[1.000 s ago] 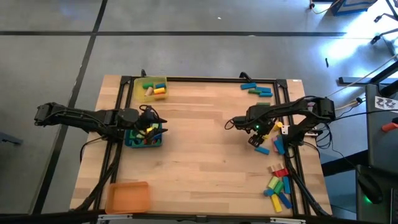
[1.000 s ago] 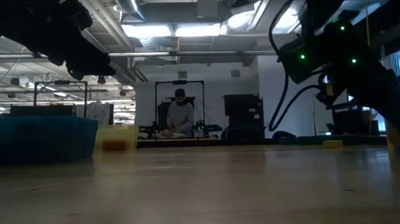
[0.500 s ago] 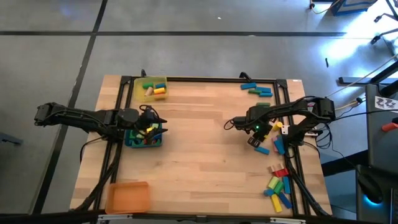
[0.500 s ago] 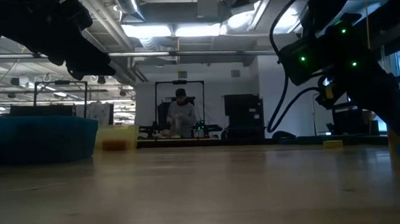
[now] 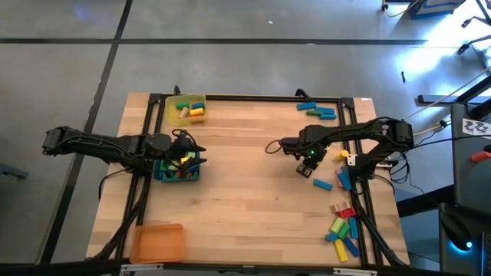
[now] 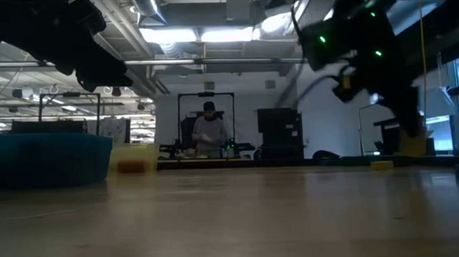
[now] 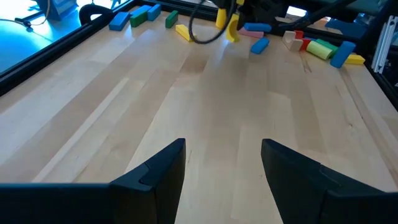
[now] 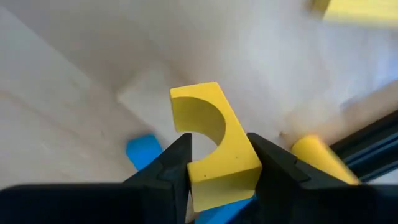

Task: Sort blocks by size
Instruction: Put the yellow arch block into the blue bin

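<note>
My right gripper point(image 5: 305, 167) is right of the table's middle and is shut on a yellow arch-shaped block point(image 8: 211, 134). The block also shows in the left wrist view point(image 7: 227, 25) and the low view point(image 6: 414, 143). A blue block point(image 5: 323, 185) lies on the table just near-right of it. My left gripper point(image 7: 224, 162) is open and empty over the blue tray point(image 5: 179, 169), which holds several blocks. More blocks lie at the far right point(image 5: 317, 111) and the near right point(image 5: 344, 228). My right gripper pinches the yellow arch block by its two flat side faces point(image 8: 242, 155) between its two fingers. The arch's hollow point(image 8: 202, 121) shows past the fingertips. The block is lifted clear of the table.
A yellow tray point(image 5: 186, 108) with a few blocks stands at the far left. An orange tray point(image 5: 157, 242) stands at the near left corner. A black frame rail point(image 5: 354, 153) runs along the right side. A person sits in the room beyond the table point(image 6: 209, 137).
My right gripper has risen and gone a little toward the table's left and far edges, carrying the yellow block away from the blue block, which stays on the table.
</note>
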You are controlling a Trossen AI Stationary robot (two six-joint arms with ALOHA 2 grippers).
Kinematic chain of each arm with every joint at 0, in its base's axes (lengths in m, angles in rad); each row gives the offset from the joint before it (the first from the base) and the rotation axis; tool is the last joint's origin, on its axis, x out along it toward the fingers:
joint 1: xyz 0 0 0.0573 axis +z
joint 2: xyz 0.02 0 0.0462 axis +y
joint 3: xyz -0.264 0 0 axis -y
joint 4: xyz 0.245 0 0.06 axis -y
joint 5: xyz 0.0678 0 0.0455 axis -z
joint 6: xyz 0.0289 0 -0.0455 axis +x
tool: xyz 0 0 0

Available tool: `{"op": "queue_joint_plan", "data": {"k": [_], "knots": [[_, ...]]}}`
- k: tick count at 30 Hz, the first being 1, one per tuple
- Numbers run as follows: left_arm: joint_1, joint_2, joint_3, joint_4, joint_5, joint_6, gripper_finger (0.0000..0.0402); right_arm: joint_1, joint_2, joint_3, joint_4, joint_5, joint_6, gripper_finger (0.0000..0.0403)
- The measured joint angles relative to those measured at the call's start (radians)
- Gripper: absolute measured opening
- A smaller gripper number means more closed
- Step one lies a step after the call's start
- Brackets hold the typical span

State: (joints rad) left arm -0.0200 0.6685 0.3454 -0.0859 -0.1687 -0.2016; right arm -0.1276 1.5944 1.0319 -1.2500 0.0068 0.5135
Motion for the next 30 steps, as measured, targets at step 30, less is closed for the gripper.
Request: {"op": "queue_joint_plan", "data": {"k": [30], "knots": [[0.001,-0.079,0.061,0.089,0.001,-0.021,0.0196,0.108,0.216,0.1,1.599,0.131,-0.369,0.0136]]}}
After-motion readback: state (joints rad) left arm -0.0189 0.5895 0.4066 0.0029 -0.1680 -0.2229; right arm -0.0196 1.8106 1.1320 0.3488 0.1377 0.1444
